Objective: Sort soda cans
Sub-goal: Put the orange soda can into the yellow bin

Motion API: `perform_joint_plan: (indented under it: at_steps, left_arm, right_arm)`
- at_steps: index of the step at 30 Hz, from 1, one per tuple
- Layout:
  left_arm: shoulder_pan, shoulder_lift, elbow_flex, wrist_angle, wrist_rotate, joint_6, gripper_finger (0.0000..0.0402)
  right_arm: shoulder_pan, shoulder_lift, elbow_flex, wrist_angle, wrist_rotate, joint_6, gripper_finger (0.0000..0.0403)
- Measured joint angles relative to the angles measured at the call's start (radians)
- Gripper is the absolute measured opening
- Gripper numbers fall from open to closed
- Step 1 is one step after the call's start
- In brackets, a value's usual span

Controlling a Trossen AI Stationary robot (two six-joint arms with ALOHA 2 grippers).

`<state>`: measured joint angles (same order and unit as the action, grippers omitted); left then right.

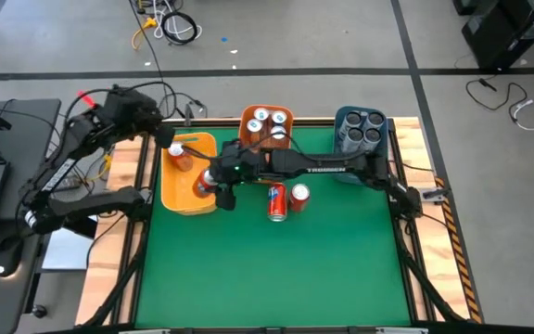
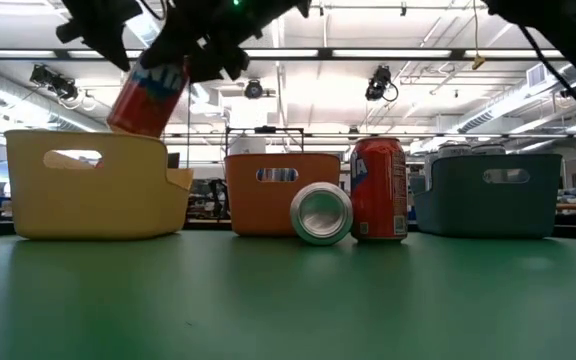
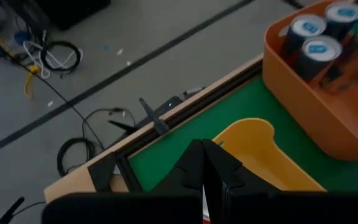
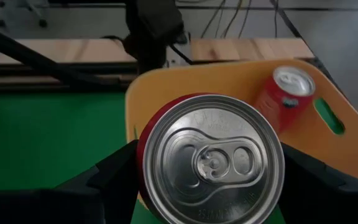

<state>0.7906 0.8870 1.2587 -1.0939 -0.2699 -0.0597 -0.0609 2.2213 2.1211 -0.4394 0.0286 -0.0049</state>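
Yellow bin (image 1: 176, 190): one red can (image 4: 286, 94) inside. Orange bin (image 1: 251, 119): dark cans (image 1: 269, 122) with white-and-blue tops. Blue bin (image 1: 343, 115): four dark grey cans (image 1: 361, 128). Green counter (image 1: 276, 269): one red can upright (image 1: 299, 196), one lying (image 1: 276, 204) beside it.

Right gripper (image 1: 213, 182): over the yellow bin's edge, fingers clamped on a tilted red can (image 2: 148, 95).

Left gripper (image 3: 211, 186): above the yellow bin's far end, fingers closed, empty.
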Motion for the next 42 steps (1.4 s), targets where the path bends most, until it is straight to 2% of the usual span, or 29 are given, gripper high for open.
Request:
perform_joint_plan:
  at_steps: [4,9,13,24,35,39,42]
  left_arm:
    - [0.000,-0.044,0.000,0.000,0.041,0.000,0.0000]
    - [0.000,-0.066,0.000,-0.001,0.054,0.000,0.0000]
    - [0.000,-0.064,0.000,0.000,0.097,0.000,0.0000]
    - [-0.001,-0.063,0.000,0.002,0.118,0.000,0.0000]
    - [-0.001,-0.063,0.000,-0.001,0.148,-0.001,0.0000]
    - [-0.001,-0.063,0.000,-0.001,0.153,-0.001,0.0000]
    - [-0.001,-0.063,0.000,-0.001,0.153,-0.004,0.0000]
  right_arm:
    - [-0.005,0.057,0.076,-0.058,-0.008,0.001,0.0290]
    - [-0.007,0.111,0.089,-0.141,-0.038,0.001,0.0290]
    - [-0.004,0.097,0.095,-0.192,-0.051,0.005,0.0290]
    - [0.022,0.083,0.093,-0.347,-0.056,0.004,0.0290]
    - [0.114,0.082,0.091,-0.511,-0.062,0.032,0.0290]
    - [0.123,0.082,0.100,-0.461,0.009,0.031,0.0290]
    - [0.084,0.081,0.104,-0.424,0.058,0.030,0.0290]
